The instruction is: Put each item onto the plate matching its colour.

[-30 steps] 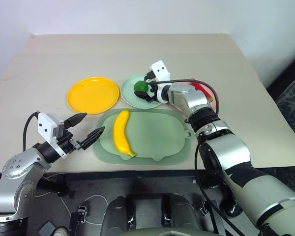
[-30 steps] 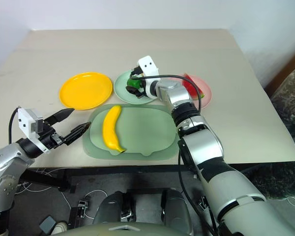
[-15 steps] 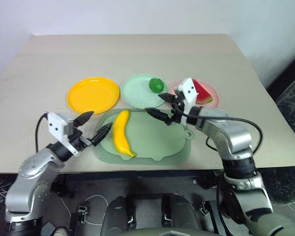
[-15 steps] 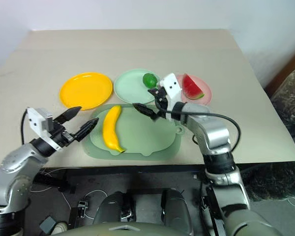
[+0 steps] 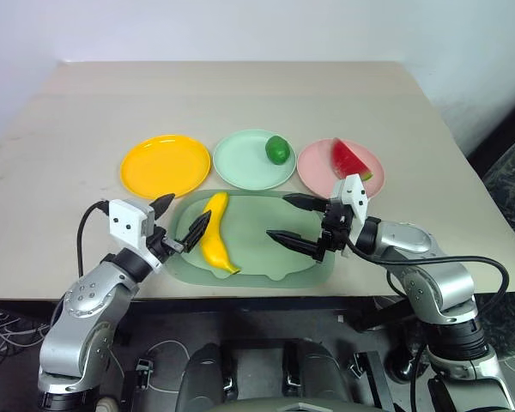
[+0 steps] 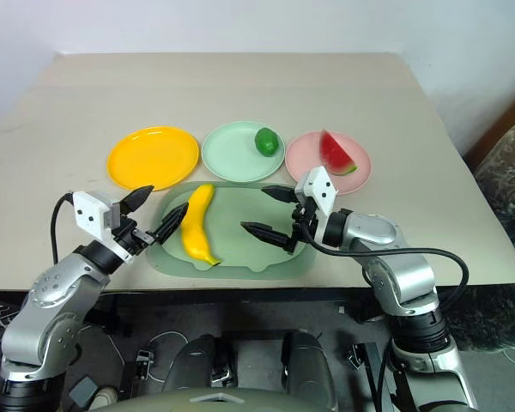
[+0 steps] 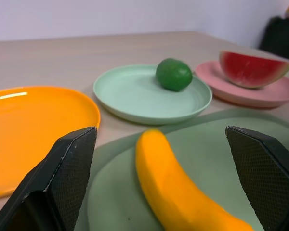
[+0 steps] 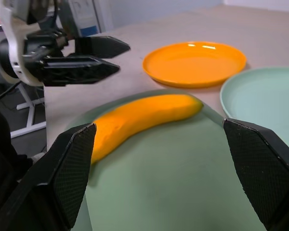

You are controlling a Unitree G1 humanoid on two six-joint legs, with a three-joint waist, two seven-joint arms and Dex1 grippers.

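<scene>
The green fruit point(image 5: 277, 149) is sitting on the mint green plate point(image 5: 245, 163) and the watermelon wedge point(image 5: 349, 160) is resting on the pink plate point(image 5: 319, 165), so two of the three items look sorted. The banana point(image 5: 215, 233) is lying on the pale green tray point(image 5: 266, 257) near the front of the desk point(image 5: 240, 94), close to the empty yellow-orange plate point(image 5: 165, 165) where it belongs.

The left gripper point(image 5: 179, 220) is hovering just beside the banana with its jaws spread wide and gripping nothing. The right gripper point(image 5: 293, 220) is hanging over the tray's other half, jaws likewise released and empty, pointing toward the banana.

The risks I am judging from here:

- Both grippers are facing the same fruit from opposite sides. If both are going for it, the fingertips could be colliding over the tray.
- The banana is long, curved and smooth. A pinch near one end could be letting it swing or slip out during the carry.
- The left jaws are sitting low beside the tray's rim. A level approach could be catching that rim and shoving the tray toward the plates, knocking the fruit already placed.
- The yellow-orange plate is light and shallow. Dropping the banana off-centre could be tipping it or leaving the fruit half over the rim.
</scene>
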